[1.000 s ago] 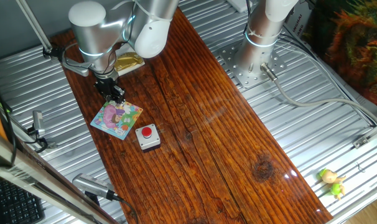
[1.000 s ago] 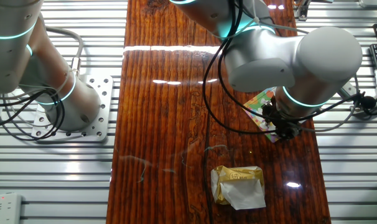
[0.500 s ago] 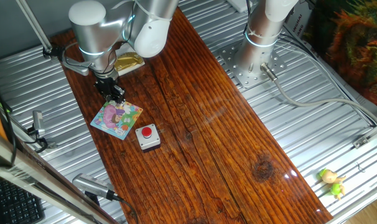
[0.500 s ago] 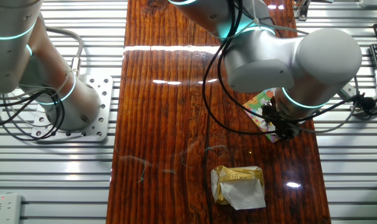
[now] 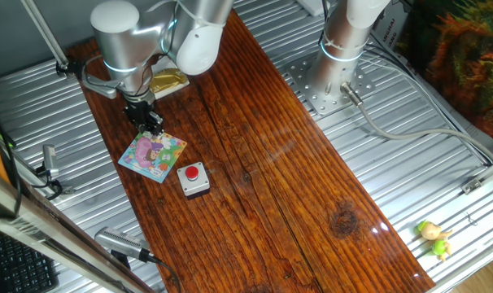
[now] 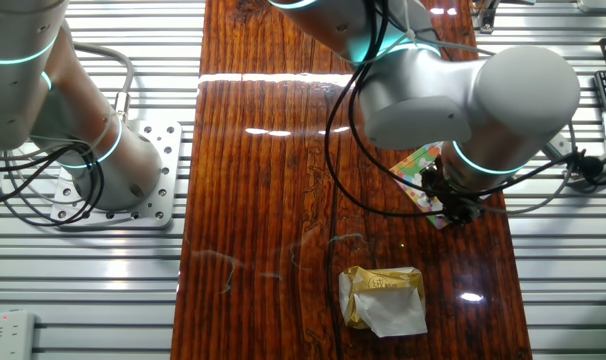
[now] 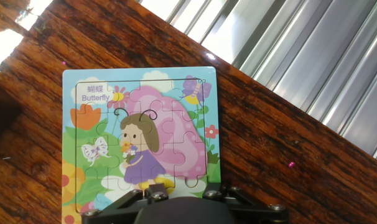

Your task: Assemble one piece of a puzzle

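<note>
The puzzle (image 5: 153,155) is a small square board with a pink-purple butterfly girl, lying flat on the wooden table (image 5: 271,163) near its left edge. It also shows in the other fixed view (image 6: 418,165), partly hidden by the arm. In the hand view the puzzle (image 7: 142,124) fills the middle and its pieces look seated. My gripper (image 5: 151,124) stands upright over the board's edge. Its dark fingertips (image 7: 155,185) are close together and rest on the board's near edge, so the part under them is hidden. No loose piece shows.
A grey box with a red button (image 5: 193,179) sits just beside the puzzle. A yellowish-gold box (image 5: 167,80) lies behind my arm and also shows in the other fixed view (image 6: 383,296). A second arm's base (image 5: 332,77) stands on the ribbed metal at the right.
</note>
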You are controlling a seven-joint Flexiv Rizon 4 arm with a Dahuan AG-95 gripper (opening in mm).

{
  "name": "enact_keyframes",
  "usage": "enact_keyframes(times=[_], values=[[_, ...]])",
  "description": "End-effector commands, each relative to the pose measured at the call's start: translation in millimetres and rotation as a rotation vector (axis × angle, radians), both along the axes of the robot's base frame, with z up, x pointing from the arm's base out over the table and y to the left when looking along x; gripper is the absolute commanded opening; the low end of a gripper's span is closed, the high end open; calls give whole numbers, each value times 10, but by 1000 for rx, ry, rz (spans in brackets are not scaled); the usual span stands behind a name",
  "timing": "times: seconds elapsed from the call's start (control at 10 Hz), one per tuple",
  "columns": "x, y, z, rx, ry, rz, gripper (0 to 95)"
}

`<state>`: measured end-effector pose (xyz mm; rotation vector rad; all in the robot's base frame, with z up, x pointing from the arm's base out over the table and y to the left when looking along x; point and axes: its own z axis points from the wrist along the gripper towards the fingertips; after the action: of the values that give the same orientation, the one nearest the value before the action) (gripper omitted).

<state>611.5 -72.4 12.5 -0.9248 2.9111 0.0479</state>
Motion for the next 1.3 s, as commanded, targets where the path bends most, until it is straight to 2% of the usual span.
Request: enact_keyframes(times=[0.1, 0.2, 1.3], values=[[-1, -1, -6, -9, 1, 0, 190], [-1, -1, -6, -6, 4, 0, 380], [-2, 0, 1, -20, 16, 2, 380]])
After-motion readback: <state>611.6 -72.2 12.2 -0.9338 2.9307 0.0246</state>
